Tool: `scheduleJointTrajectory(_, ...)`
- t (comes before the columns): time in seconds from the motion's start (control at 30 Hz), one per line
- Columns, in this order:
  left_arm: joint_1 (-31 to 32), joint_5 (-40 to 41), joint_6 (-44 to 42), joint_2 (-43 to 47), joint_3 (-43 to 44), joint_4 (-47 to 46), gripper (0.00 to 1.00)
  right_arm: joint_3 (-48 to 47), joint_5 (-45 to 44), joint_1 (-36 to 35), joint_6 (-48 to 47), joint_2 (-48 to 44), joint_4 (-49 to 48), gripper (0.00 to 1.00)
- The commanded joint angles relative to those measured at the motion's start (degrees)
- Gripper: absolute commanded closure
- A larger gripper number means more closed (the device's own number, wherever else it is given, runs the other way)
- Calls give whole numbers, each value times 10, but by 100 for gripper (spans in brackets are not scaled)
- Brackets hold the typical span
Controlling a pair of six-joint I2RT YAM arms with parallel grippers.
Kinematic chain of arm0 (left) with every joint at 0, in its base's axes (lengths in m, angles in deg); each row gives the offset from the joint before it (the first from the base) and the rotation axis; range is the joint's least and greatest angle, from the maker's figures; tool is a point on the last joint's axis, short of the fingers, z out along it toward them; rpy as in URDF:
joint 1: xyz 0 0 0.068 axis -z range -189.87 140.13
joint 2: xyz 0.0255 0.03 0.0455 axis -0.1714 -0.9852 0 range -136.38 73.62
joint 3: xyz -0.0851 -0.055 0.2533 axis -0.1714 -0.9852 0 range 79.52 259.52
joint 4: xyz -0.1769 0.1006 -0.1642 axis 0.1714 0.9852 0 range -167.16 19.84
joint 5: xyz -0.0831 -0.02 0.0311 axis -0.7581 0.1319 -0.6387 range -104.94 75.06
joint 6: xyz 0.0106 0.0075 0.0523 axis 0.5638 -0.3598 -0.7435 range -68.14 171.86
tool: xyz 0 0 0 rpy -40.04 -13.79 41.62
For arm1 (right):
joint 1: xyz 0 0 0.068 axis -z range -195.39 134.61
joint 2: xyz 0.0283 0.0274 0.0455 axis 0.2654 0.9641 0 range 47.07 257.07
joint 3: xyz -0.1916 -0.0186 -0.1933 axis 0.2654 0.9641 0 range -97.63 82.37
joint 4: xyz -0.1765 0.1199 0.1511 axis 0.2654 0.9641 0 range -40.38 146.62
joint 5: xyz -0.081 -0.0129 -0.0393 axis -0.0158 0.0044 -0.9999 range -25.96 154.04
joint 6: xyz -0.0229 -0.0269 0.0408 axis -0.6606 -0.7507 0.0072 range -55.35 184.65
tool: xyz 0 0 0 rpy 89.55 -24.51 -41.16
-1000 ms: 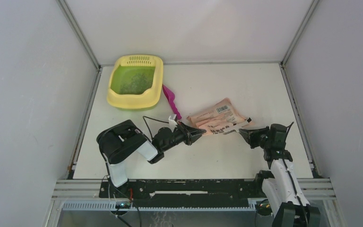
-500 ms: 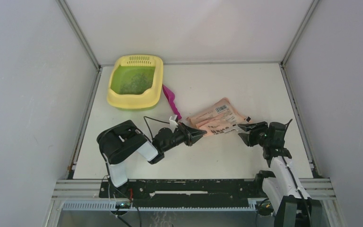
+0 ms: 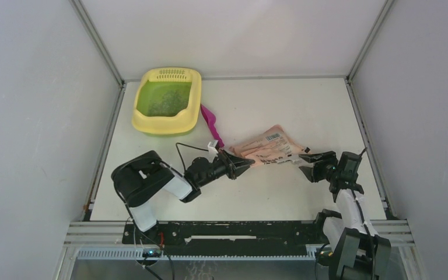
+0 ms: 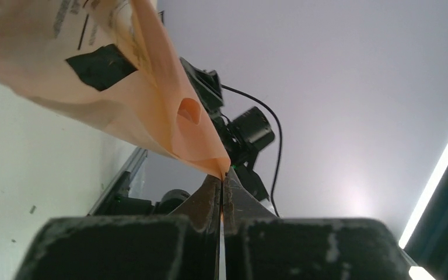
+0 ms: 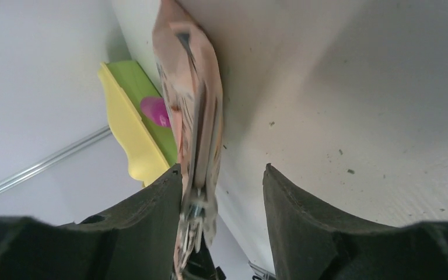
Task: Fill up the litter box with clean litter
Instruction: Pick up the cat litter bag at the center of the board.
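While the left hand point(image 3: 246, 165) is clamped shut on one corner of the peach bag point(image 3: 268, 146), the right hand point(image 3: 304, 163) has its fingers apart. They straddle the bag's opposite end with no grip. In the right wrist view that end sits between the fingers, up against one of them.

The bag lies mid-tabletop point(image 3: 280, 105). Part of it is off the surface. The litter box point(image 3: 166, 123) is at the far-left corner, well apart from the bag. Its green floor carries only a thin speckle of clean litter point(image 3: 166, 100), and a magenta scoop point(image 3: 210, 118) lies just beside its right edge.

My read is that the step in hand is getting a two-handed hold on the bag, with pouring already done and the bag looking flat and emptied.

Next move, as I judge it:
- The right hand needs to close on the bag end it straddles, far enough in that the film doesn't slip out.
- Both hands then let go of the bag over the table, away from the box.
- The bag goes down on the tabletop. Which end is open isn't visible.
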Motion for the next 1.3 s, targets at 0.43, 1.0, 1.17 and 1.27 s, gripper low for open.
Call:
scheduleJointTrajectory(0.43,-12,-23,15,158,-111,-74,99,-43,89,80,-54,87,-55,59)
scheduleJointTrajectory(1.0,-14,-50,-24,210,-16,57,98,-160,91,82,-56,54,23,100)
scheduleJointTrajectory(1.17,-29,-79,-37,190,58,113,98,-231,79,81,-40,69,25,100)
scheduleJointTrajectory(1.27,-45,-108,-51,167,114,151,98,-276,71,78,-32,87,19,100)
